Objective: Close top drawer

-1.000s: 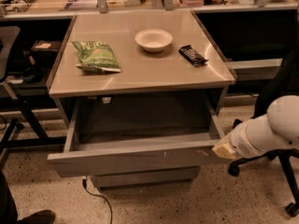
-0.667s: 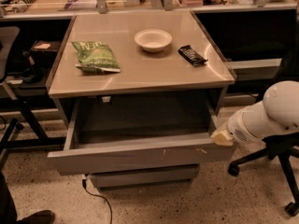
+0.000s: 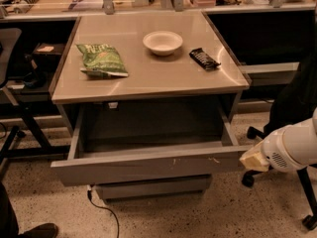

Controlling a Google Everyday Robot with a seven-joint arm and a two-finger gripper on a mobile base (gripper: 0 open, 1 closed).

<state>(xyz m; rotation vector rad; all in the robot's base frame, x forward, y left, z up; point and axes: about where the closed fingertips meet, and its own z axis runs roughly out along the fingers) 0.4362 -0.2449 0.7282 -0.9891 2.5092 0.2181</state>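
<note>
Noted from where I stand, biggest first:

1. Floor (image 3: 223, 217): speckled, hard and level, running under and all round the gripper (image 3: 255, 158). A black cable (image 3: 105, 209) trails on it, low and to the gripper's left.
2. Cabinet (image 3: 148, 81): grey, with a smooth glossy top, up and to the left of the gripper. A cluttered counter lies beyond it, on the side far from the gripper.
3. Drawer (image 3: 138, 165): the top one, pulled well out, directly left of the gripper with its front at gripper height.
   - The inside looks like a bare grey box.
   - The front is flat with no handle and has white scuffs toward the end nearest the gripper.
   - I judge it stiff, light while empty, and free on its runners.
   - There is nothing to grasp, so it wants a flat push on the front.
   - A push nearer the middle than the corner should keep it from skewing.
   - The paint looks slick, so a contact may slide.
4. Lower front (image 3: 153, 186): below and left of the gripper, set well back from the drawer's front.
5. Chair (image 3: 247, 179): dark, on castors, just behind and below the gripper, close enough to snag.
6. Arm (image 3: 292, 148): white, reaching in from the right.
7. Bag (image 3: 101, 59), bowl (image 3: 162, 42) and black bar (image 3: 204, 58): all on the top, well up and left of the gripper, clear of the drawer's path.
8. Gripper: a pale tip at the drawer's right end, touching it or just beside it, I cannot tell which. I cannot tell whether it is open or closed either
</note>
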